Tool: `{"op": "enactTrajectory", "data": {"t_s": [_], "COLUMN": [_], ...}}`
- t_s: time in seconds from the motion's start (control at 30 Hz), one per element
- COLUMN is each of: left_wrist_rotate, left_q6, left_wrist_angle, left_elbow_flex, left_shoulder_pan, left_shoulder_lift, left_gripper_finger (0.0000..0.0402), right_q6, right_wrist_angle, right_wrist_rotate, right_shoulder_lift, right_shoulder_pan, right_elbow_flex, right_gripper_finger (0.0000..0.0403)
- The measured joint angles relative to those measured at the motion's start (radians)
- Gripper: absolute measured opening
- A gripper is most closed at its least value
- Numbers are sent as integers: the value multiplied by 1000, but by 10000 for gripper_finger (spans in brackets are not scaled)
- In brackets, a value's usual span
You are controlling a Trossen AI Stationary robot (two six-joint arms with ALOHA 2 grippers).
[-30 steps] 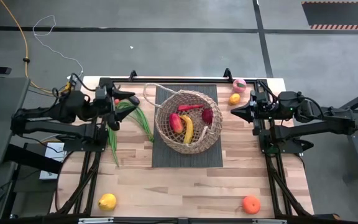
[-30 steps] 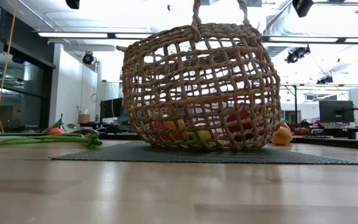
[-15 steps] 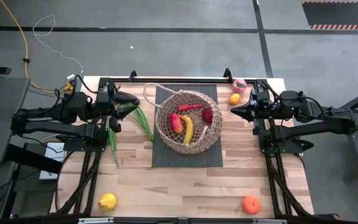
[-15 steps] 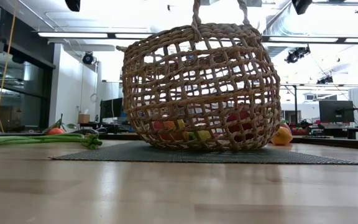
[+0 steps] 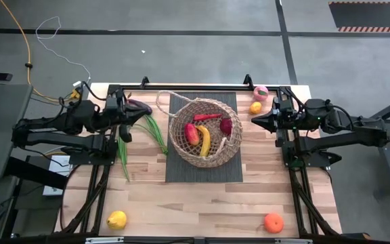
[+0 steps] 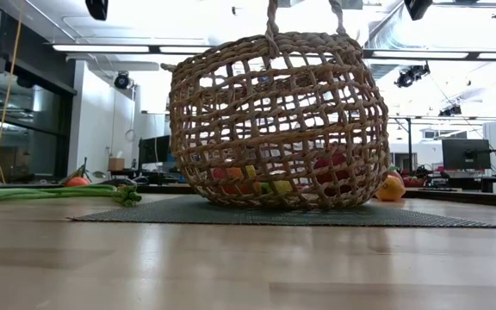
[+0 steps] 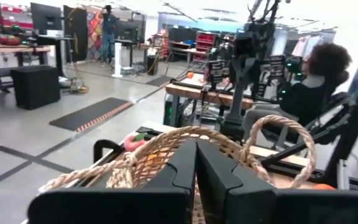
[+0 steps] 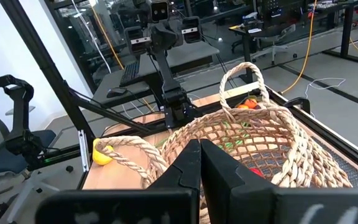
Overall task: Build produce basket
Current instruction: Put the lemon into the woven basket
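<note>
Left tool (image 5: 124, 115) has just pressed its fingers together on nothing, pulled back from the purple eggplant (image 5: 139, 105) at the table's far-left corner — so that piece still waits outside the basket (image 5: 204, 132).

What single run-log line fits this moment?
left gripper: shut, empty, beside green beans | right gripper: shut, waiting | basket: banana, red produce inside

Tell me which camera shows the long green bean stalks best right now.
The high view: the green bean stalks lie on the table left of the basket, partly hidden by the left gripper. The low view shows them edge-on, as a thin strip. Neither wrist view clearly shows them.
</note>
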Motion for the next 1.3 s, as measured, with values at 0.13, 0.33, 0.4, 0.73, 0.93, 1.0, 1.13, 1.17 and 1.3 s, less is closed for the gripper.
{"op": "enactTrajectory", "data": {"t_s": [0.13, 0.33, 0.4, 0.73, 0.93, 1.0, 1.13, 1.17, 1.3], "left_wrist_rotate": [25, 3, 2, 0, 0, 0, 0, 0, 0], "left_q6": [-3, -11, -15, -75, -73, -73, -73, -73, -73], "left_wrist_angle": [0, 5, 10, 10, 9, 9, 8, 8, 8], "left_elbow_flex": [0, 0, 0, 0, 0, 0, 0, 0, 0], "left_shoulder_pan": [0, 0, 0, 0, 0, 0, 0, 0, 0], "left_shoulder_lift": [1, 1, 1, 1, 1, 1, 1, 1, 1], "left_gripper_finger": [0, 0, 0, 0, 0, 0, 0, 0, 0], "right_q6": [0, 120, 164, 282, 304, 384, 514, 520, 552], "right_wrist_angle": [0, -60, -101, -147, -172, -243, -484, -538, -675], "right_wrist_rotate": [30, 134, 146, 175, 262, 378, 459, 453, 418], "right_shoulder_lift": [0, 17, 26, 67, 85, 110, 196, 220, 319], "right_shoulder_pan": [0, 0, 0, -38, -86, -121, -259, -300, -445], "right_elbow_flex": [0, 0, 0, 0, 39, 97, 237, 261, 295], "right_gripper_finger": [1, 69, 117, 369, 392, 390, 390, 390, 390]}}
